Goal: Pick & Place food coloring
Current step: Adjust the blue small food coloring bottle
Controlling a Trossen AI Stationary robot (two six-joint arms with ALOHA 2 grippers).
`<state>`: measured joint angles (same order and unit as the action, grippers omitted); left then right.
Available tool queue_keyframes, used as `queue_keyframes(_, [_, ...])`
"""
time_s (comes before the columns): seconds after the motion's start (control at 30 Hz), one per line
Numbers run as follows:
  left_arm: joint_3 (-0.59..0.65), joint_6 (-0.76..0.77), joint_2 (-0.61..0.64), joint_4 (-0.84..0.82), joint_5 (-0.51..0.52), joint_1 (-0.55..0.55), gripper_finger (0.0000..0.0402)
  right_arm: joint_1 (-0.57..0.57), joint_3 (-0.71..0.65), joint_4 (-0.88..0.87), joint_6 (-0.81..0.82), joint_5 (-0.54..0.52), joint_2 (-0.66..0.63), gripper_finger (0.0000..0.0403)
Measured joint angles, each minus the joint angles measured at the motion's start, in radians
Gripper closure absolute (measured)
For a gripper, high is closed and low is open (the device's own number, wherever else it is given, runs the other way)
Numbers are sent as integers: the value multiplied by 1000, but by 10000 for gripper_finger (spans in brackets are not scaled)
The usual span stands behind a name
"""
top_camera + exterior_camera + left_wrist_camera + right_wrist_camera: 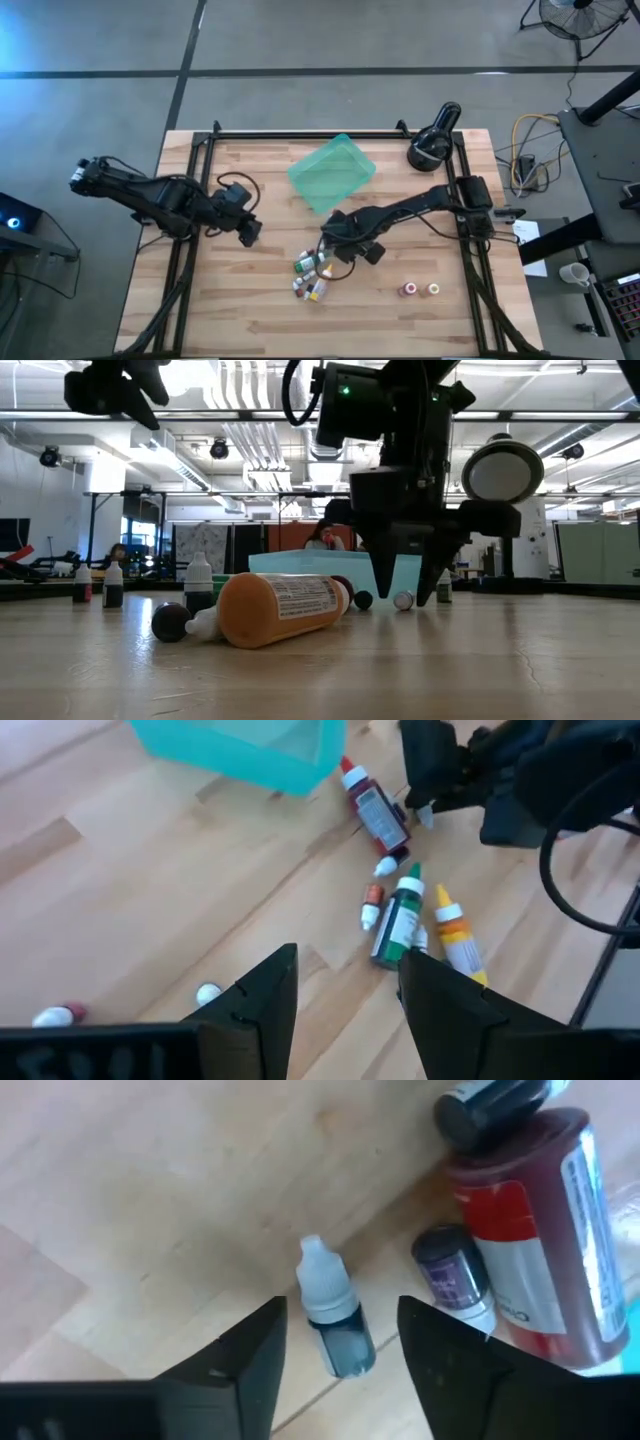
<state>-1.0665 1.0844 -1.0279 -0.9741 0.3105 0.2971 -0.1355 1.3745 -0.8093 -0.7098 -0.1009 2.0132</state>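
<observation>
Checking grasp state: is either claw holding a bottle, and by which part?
Nothing held. The right claw is open astride a small lying bottle, not touching it. The left claw is open and empty.

2 dark jointed arms trail looped black cables; the right gripper (335, 1345) has angular black fingers.

Wooden slatted table (240, 300) carries a translucent teal tray (332, 173) toward its far edge, a black round lamp-like device (432, 143) at the far right corner, a cluster of food coloring bottles (312, 276) lying mid-table, and two small bottles (420, 289) standing apart to the right.
</observation>
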Motion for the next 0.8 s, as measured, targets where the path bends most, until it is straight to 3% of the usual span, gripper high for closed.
queue_keyframes(0.27, [26,9,-1,49,-14,8,255,-1,6,2,-8,56,0,279])
queue_keyframes(0.8, [26,10,-2,110,-13,11,255,5,8,5,-92,56,37,313])
